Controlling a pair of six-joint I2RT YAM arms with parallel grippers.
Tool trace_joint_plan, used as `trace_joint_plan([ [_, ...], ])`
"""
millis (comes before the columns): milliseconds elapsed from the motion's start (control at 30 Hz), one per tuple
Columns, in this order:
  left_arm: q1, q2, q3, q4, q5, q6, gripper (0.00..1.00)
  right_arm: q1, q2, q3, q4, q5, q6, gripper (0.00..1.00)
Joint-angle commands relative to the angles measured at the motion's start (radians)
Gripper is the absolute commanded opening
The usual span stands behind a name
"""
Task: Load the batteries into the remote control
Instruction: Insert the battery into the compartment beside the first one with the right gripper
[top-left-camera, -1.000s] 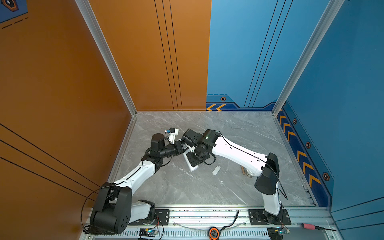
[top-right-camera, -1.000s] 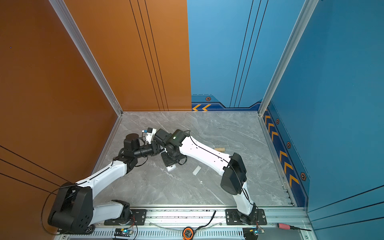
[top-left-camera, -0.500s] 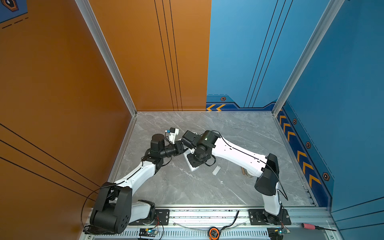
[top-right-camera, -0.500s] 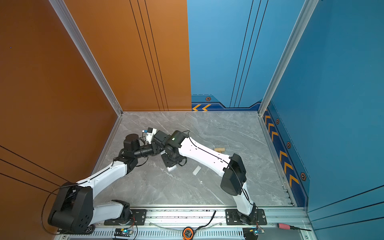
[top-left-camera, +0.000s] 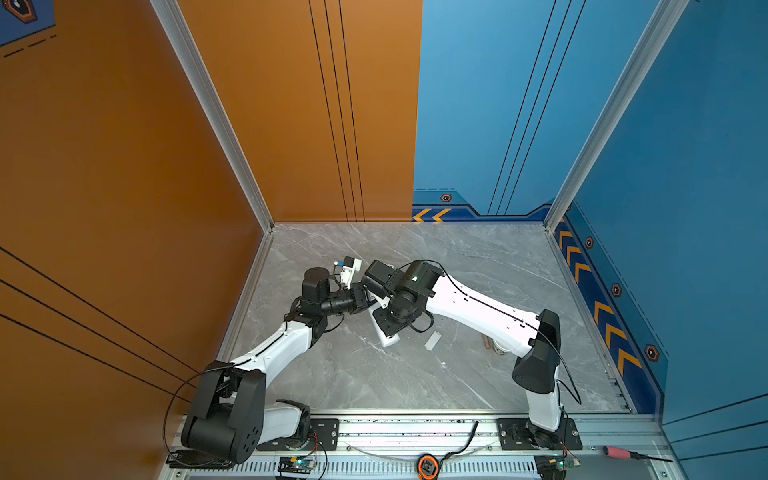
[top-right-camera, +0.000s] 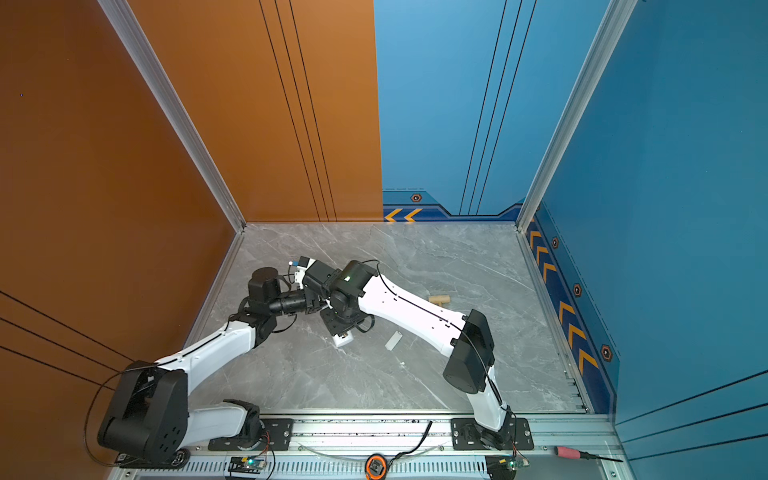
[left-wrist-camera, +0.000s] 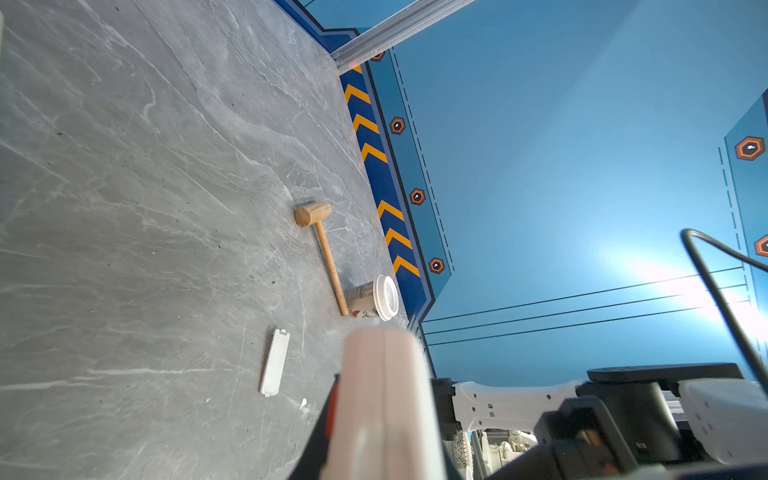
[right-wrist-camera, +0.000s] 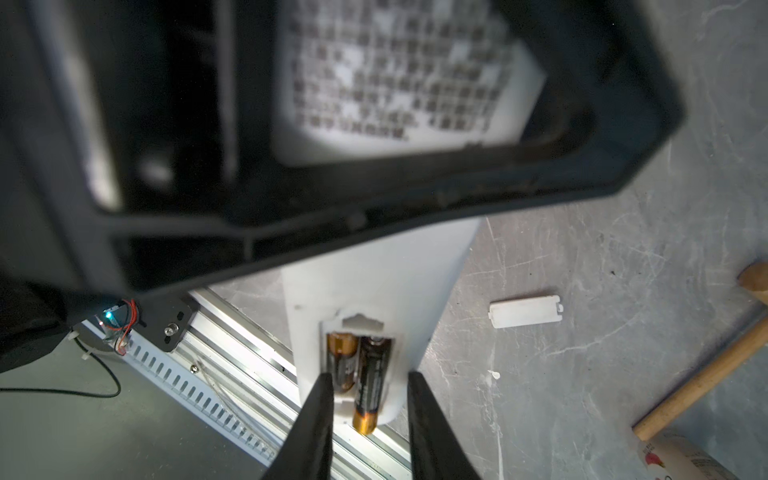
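Marble tabletop (right-wrist-camera: 582, 249) is overhung by the remote (right-wrist-camera: 374, 282), clamped in the left gripper (top-left-camera: 369, 302); right gripper (right-wrist-camera: 370, 419) fingers are parted astride the remote's batteries (right-wrist-camera: 372, 374).

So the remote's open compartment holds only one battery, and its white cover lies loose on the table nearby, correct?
Not quite. The right wrist view shows two batteries side by side in the open compartment of the remote, not one. The white cover does lie loose on the table nearby.
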Motion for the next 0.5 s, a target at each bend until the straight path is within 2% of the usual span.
trace_joint_plan([
  [0,0.004,0.002,0.009,0.033,0.071,-0.022,0.0,0.027,-0.113,-0.019,0.004,-0.007,-0.102,0.28],
  [233,0.009,-0.005,0.015,0.033,0.117,-0.041,0.0,0.089,-0.213,-0.134,0.024,0.039,-0.426,0.2],
  [467,0.011,-0.026,0.011,0.033,0.138,-0.057,0.0,0.097,-0.201,-0.141,0.028,0.018,-0.569,0.18],
])
